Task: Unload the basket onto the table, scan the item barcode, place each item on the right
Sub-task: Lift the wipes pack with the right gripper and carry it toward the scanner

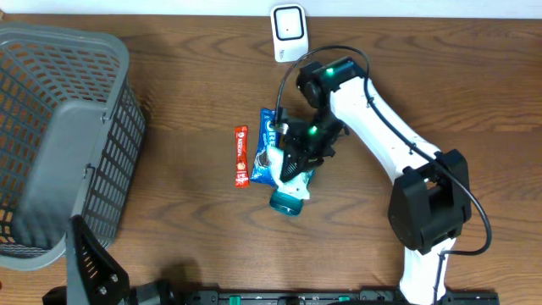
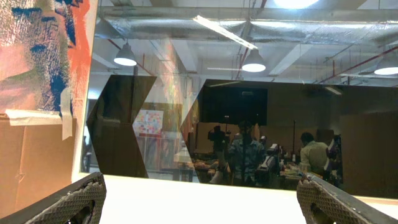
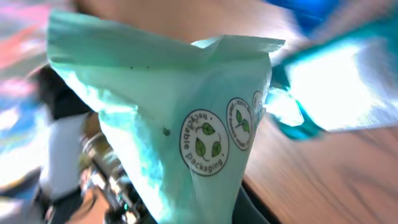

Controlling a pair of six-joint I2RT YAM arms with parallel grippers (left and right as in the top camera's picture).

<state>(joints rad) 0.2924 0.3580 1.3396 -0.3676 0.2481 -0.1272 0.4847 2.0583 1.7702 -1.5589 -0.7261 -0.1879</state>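
Teal packet filled our right wrist view, its round leaf stickers facing us, and the right end effector was clenched on it. From overhead we saw that packet at the middle of the table, overlapping a blue biscuit packet, with a red sachet just beside. The white scanner stood at the far edge, well apart. Our left end effector hung released, fingers spread wide. A grey basket sat at the left.
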